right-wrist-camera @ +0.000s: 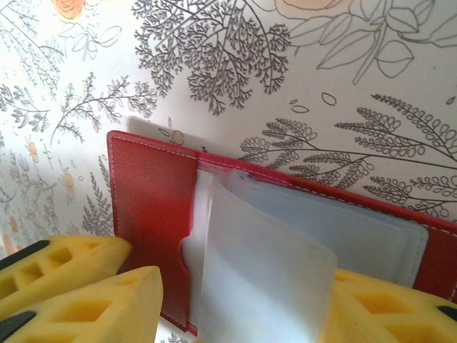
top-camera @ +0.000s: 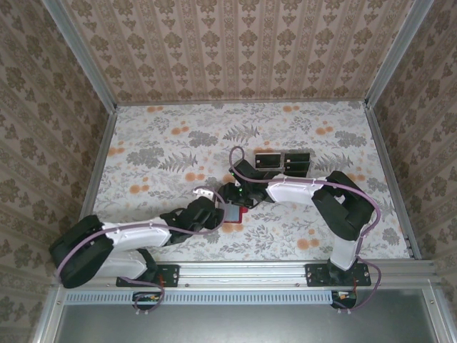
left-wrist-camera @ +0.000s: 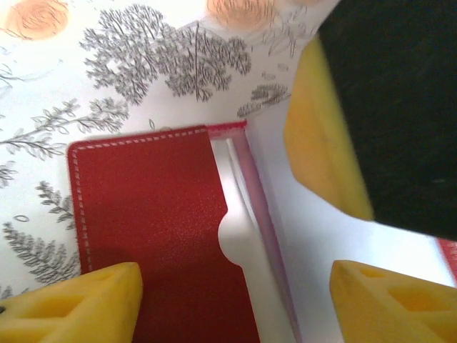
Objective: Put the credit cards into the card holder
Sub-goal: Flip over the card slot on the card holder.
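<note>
The card holder is a red wallet lying open on the floral table between the two arms. Its red pocket flap has white stitching and a pale sleeve beside it. My left gripper is open, its yellow fingertips set either side of the pocket's edge, just over the wallet. My right gripper is open low over the same wallet, with a translucent sleeve standing up between its fingers. Black open trays lie further back.
A finger of the right gripper hangs close at the upper right of the left wrist view. The left gripper's yellow finger crowds the right one's. Patterned walls and metal rails enclose the table.
</note>
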{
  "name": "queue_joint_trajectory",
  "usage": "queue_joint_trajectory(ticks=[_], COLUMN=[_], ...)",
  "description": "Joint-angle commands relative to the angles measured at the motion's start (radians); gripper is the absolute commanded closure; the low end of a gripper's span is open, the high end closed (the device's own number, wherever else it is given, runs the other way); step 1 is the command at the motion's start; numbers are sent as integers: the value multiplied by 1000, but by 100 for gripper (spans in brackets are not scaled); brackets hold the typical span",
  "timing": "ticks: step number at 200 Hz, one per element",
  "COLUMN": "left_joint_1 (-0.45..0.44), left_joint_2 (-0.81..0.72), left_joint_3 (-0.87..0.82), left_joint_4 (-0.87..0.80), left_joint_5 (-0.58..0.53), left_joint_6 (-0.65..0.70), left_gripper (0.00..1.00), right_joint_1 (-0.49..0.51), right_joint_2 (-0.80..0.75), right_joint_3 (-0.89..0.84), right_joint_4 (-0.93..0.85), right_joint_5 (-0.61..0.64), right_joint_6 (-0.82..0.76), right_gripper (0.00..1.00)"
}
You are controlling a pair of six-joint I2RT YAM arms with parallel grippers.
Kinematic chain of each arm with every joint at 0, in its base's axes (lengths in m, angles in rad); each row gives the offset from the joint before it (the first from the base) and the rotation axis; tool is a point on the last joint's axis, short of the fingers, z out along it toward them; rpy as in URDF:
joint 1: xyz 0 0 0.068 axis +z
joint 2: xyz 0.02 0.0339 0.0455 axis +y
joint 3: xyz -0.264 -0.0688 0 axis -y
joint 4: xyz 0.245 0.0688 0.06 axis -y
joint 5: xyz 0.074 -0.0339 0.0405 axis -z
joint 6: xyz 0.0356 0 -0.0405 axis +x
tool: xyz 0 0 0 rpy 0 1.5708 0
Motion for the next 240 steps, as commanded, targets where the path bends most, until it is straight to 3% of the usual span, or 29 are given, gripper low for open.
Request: queue_joint_trajectory(ticks=[1,34,72,113,189,240], left_joint_1=[12,31,37,35,30,33], left_joint_2=[-105,-260,-350,-316,-200,-158], left_joint_3=[-7,-23,-36,-45,-16,18], left_joint_4=[-82,-145,-176,-126,-34,-170], left_joint_5=[-23,-6,58,109,107,-49], left_joint_6=[16,27,38,39,55,-18], left_gripper=[23,12,8,8,8,10], right_joint_1=[3,13,22,30,39,46], right_joint_2=[-20,-23,-16,1,35,76], right_joint_3=[40,69,99,124,163,203], right_joint_4=[-16,-30,-39,-48,-53,-58], right_joint_5=[-23,-23,-20,-18,-27,-37], right_joint_6=[-11,-6,7,15,23,23], right_gripper=[44,44,44,44,44,44])
